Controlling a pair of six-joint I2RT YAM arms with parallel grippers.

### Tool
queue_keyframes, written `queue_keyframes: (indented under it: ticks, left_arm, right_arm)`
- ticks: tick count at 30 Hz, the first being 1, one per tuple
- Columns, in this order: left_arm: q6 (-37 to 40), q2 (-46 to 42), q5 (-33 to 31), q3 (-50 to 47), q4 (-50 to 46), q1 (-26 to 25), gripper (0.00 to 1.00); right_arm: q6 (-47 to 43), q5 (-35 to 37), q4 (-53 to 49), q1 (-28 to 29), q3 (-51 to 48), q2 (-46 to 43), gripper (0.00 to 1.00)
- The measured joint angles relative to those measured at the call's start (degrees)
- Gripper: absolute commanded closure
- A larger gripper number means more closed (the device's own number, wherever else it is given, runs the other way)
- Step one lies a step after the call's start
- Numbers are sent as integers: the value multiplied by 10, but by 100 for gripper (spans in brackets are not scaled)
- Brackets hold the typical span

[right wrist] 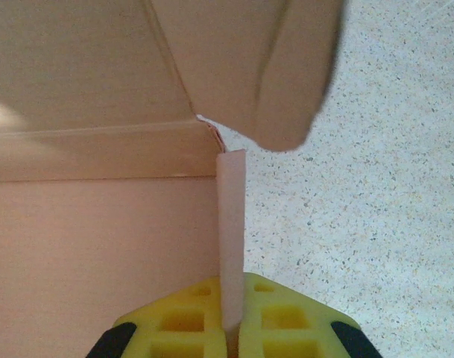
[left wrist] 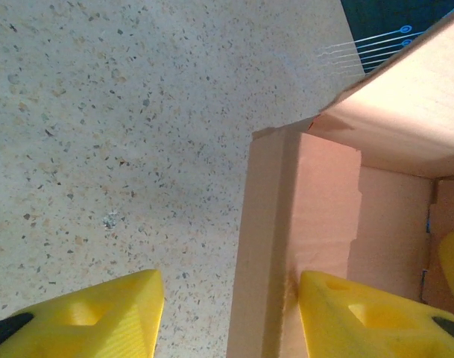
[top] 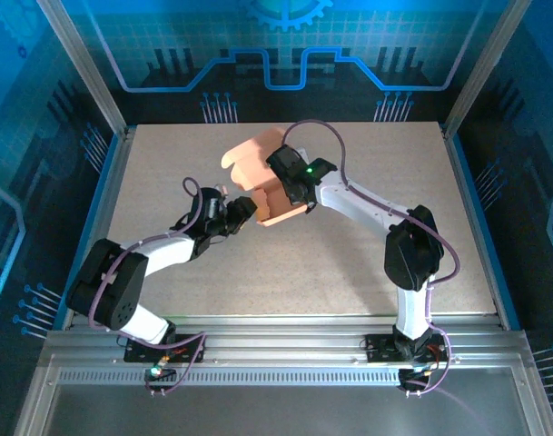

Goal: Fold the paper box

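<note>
The speckled worktop (top: 367,263) carries the paper box (top: 253,159) near its middle, toward the far side, half erected, with its rounded flaps standing open.

One thin upright wall (right wrist: 231,216) of the box is pinched edge-on by the right claw (right wrist: 232,321), whose yellow fingers are pressed together on it. An opposite wall (left wrist: 268,246) is straddled by the left claw (left wrist: 230,317), which is spread: one finger (left wrist: 100,313) lies outside over the worktop, the other (left wrist: 361,313) inside the box, and neither is seen to grip.

The step in hand is judged to be squaring up the walls before the flaps are closed. It would be done best if the right pinch were kept firm and low as an anchor, while the left claw is closed gently on its wall along the crease. The thin card is likely to buckle if it is squeezed off the fold line. The rounded flap (right wrist: 271,74) should be tucked only once both walls stand upright.
</note>
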Motion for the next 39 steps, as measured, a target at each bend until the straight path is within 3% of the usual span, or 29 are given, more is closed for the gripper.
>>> queue_keyframes:
  ticks: [7, 16, 21, 27, 29, 31, 32, 39]
  left_arm:
    - [-11, 30, 7, 11, 16, -7, 64]
    - [-25, 73, 20, 33, 38, -14, 69]
    - [-40, 102, 26, 37, 53, -18, 87]
    - [-39, 115, 30, 37, 55, -21, 100]
    - [-39, 115, 30, 37, 56, -21, 96]
    - [-39, 115, 30, 37, 56, -21, 68]
    - [-41, 115, 30, 37, 56, -21, 60]
    - [-51, 109, 30, 37, 54, -21, 56]
  right_arm:
    - [0, 0, -4, 0, 0, 2, 100]
    - [2, 12, -15, 13, 14, 11, 100]
    - [2, 31, -25, 30, 38, 28, 100]
    - [-7, 56, -38, 42, 53, 37, 100]
    - [-9, 68, -45, 47, 62, 42, 100]
    - [-13, 79, -50, 51, 71, 49, 100]
    - [-14, 82, -53, 53, 75, 51, 100]
    - [-13, 91, -54, 54, 77, 59, 100]
